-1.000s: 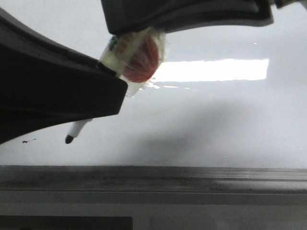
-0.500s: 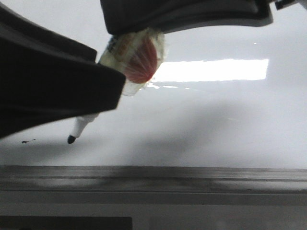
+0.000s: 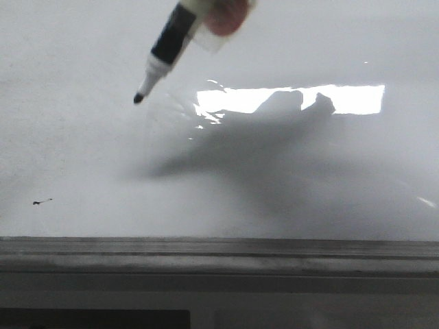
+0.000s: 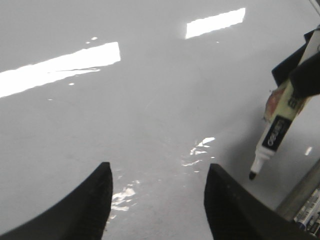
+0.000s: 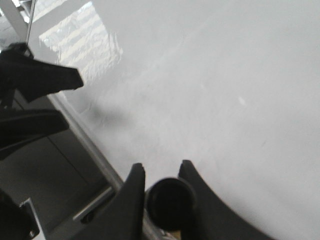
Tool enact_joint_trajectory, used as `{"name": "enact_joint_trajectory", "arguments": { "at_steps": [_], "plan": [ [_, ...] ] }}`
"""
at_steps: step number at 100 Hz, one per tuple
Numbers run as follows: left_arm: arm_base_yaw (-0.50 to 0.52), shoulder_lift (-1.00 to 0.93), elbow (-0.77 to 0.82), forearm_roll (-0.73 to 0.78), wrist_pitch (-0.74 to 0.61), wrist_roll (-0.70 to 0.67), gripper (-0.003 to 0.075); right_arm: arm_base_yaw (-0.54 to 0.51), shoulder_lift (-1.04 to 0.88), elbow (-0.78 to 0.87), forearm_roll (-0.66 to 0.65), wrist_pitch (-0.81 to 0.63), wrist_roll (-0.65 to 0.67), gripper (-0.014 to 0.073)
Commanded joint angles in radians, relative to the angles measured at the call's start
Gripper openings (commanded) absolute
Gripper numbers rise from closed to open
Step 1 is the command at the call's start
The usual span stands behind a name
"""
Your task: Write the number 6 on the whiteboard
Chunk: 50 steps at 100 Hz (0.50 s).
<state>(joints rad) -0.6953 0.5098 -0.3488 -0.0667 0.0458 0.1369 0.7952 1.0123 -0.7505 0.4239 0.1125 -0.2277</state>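
The whiteboard [image 3: 295,185] is glossy and pale grey, with a grey rail [image 3: 219,257] along its lower edge. No drawn line of the number 6 shows on it in any view. My right gripper [image 5: 160,167] is shut on a black-and-white marker [image 3: 168,44], whose black tip [image 3: 138,99] hangs close over the board's upper left part. The gripper itself is above the front view's edge. The marker also shows in the left wrist view [image 4: 275,137]. My left gripper [image 4: 157,172] is open and empty over bare board, to the side of the marker.
A tiny black smudge [image 3: 41,201] sits on the board at lower left, near the rail. A bright rectangle of light [image 3: 295,99] reflects on the board. A dark surface [image 5: 45,175] lies beyond the rail.
Both grippers have left the front view. The marker has moved up and away from the rail, with its tip now much higher on the board.
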Motion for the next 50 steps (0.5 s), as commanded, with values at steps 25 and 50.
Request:
{"name": "enact_joint_trajectory", "arguments": {
  "at_steps": [25, 50],
  "plan": [
    [0.05, -0.021, -0.031, -0.01, -0.037, -0.014, 0.0366, -0.114, 0.116, -0.224, -0.003, 0.025, -0.012, -0.0065],
    [0.05, -0.021, -0.031, -0.036, -0.037, -0.015, 0.0366, -0.164, 0.22, -0.258, -0.005, 0.003, -0.012, -0.0065]
  ]
}}
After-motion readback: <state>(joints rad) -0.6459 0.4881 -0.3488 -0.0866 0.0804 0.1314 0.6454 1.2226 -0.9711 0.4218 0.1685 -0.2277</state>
